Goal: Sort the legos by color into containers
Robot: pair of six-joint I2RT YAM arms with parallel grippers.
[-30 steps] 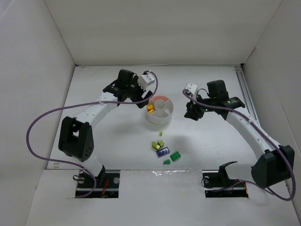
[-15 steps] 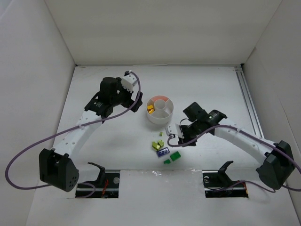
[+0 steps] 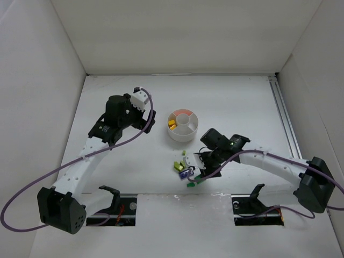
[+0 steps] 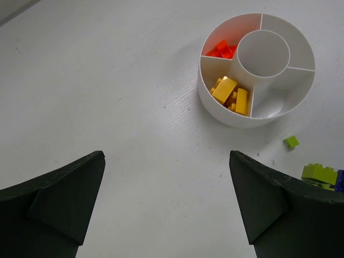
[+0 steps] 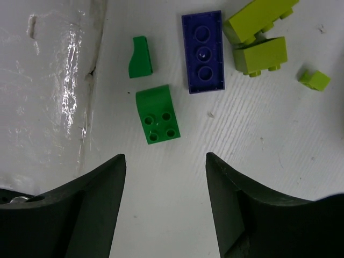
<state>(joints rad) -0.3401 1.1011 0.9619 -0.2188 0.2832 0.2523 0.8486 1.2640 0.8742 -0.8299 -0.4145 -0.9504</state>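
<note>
Left pincer [image 4: 166,161], right pincer [image 5: 165,161]: both agape.

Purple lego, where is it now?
Top middle of the right wrist view: the purple lego lies between green legos, left, and lime legos, right.

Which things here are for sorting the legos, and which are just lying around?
For the job: dish, yellow bricks, orange bricks, green bricks, blue brick, lime bricks, left claw, right claw.

Just there: purple cable, side rail, white walls.
</note>
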